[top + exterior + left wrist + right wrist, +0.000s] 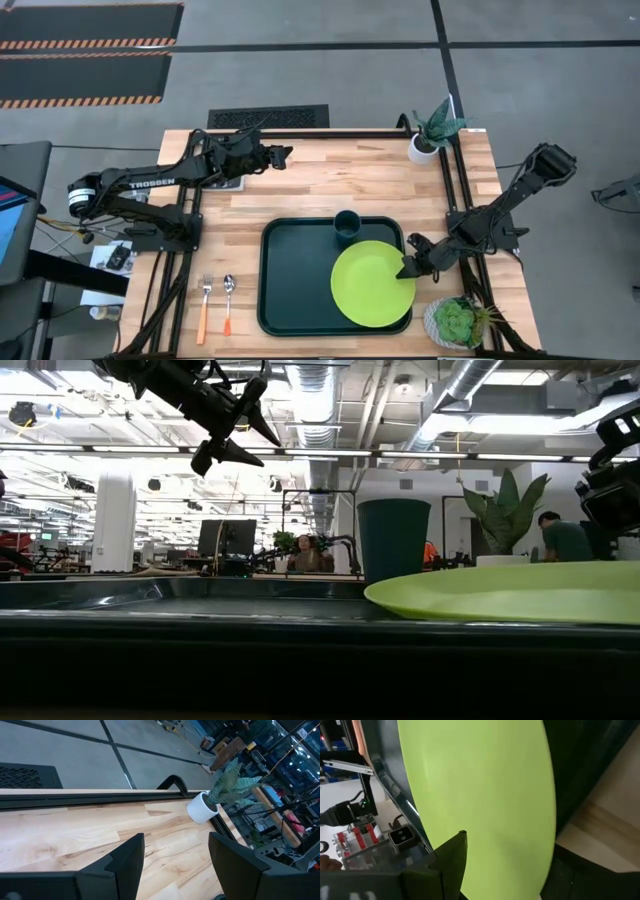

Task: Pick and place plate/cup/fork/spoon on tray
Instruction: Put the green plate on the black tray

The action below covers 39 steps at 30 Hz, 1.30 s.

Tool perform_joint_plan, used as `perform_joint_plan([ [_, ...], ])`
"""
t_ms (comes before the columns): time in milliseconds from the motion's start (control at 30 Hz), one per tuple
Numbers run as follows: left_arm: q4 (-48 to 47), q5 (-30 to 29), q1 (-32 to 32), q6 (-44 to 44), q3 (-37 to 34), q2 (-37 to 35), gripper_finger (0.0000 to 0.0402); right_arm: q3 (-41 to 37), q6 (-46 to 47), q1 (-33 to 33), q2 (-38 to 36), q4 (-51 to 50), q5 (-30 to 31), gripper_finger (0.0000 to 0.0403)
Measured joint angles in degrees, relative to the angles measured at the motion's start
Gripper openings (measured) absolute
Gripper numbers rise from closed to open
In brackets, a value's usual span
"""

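The lime-green plate (372, 284) lies in the right half of the dark green tray (290, 280), with the teal cup (347, 226) upright at the tray's far edge just behind it. The right claw (409, 268) sits at the plate's right rim with one finger over it, but it does not pinch the rim. The left claw (283, 154) hangs spread and empty over the far counter (330, 180), while the fork (205, 306) and spoon (228, 303) lie side by side left of the tray.
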Motion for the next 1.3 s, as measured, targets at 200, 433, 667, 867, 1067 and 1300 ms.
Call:
perform_joint_plan([
  [200,0.0,0.0,0.0,0.0,0.0,0.0,0.0207,2.3,-0.5,0.0,0.0,-4.5,-0.1,0.0226],
  [433,0.0,0.0,0.0,0.0,0.0,0.0,0.0207,7.9,-5.6,0.0,0.0,-18.3,0.0,0.0226],
  [667,0.0,0.0,0.0,0.0,0.0,0.0,0.0207,11.3,-9.1,0.0,0.0,-23.5,0.4,0.0226],
  [867,0.0,0.0,0.0,0.0,0.0,0.0,0.0207,14.5,-10.3,0.0,0.0,-30.0,1.7,0.0226],
  [1067,0.0,-0.1,0.0,0.0,0.0,0.0,0.0207,15.9,-10.7,0.1,0.0,-34.0,1.6,0.0226],
  [1300,-1.6,-0.3,0.0,0.0,0.0,0.0,0.0207,17.3,-13.9,0.0,0.1,-37.1,1.5,0.0219],
])
